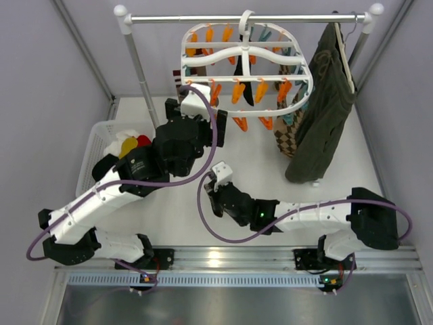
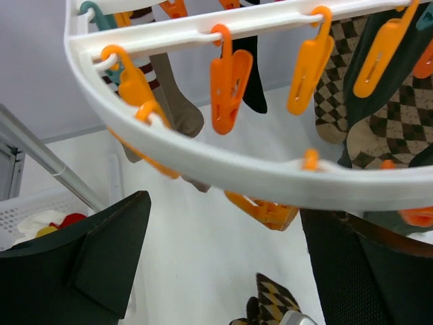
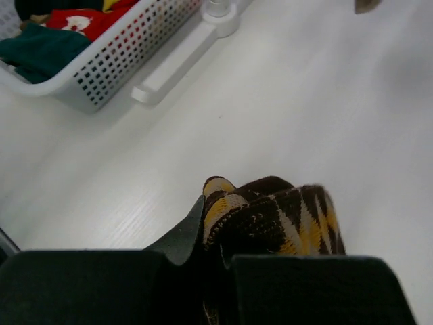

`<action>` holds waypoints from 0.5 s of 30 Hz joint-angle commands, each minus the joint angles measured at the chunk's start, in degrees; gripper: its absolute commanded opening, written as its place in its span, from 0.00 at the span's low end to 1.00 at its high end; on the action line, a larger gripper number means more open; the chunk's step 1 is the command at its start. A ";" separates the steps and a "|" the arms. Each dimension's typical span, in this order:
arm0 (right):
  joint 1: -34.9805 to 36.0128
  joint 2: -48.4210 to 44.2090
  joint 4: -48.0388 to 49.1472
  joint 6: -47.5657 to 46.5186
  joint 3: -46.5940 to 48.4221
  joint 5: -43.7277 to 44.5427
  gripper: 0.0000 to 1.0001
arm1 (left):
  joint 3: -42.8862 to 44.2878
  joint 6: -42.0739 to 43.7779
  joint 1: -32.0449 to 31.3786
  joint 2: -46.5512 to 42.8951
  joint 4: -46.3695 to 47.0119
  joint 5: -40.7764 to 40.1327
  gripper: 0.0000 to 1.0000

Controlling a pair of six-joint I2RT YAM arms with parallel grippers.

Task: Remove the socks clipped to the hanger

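The right gripper [image 3: 220, 233] sits low over the worktop [image 3: 325, 101] with its fingers clenched on one argyle sock [image 3: 284, 217], which is free of the hanger [image 2: 203, 159]. I judge the task to be under way but far from done. Farther out, the left gripper [image 2: 223, 223] has its fingers spread wide either side of the hanger's white rim, gripping nothing. Pegged there are a brown sock with a striped cuff [image 2: 172, 95], a black sock [image 2: 254, 78] and more argyle socks [image 2: 369, 108]. The white basket [image 3: 128, 64] on the left holds red, yellow, white and dark cloth. I cannot tell whether these are socks.
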 commanded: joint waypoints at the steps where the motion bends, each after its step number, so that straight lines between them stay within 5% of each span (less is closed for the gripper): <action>1: -1.23 1.45 5.07 -0.48 5.36 -7.39 0.00 | -1.48 -0.77 0.01 -5.26 3.15 -3.84 0.95; 9: -4.66 8.92 3.32 -5.48 18.81 -20.83 0.00 | -11.32 -2.09 0.10 -19.50 3.33 -20.87 0.98; 15: -5.19 22.70 -0.62 -8.91 39.24 -30.94 0.00 | -14.49 -1.38 0.10 -26.00 3.42 -37.49 0.98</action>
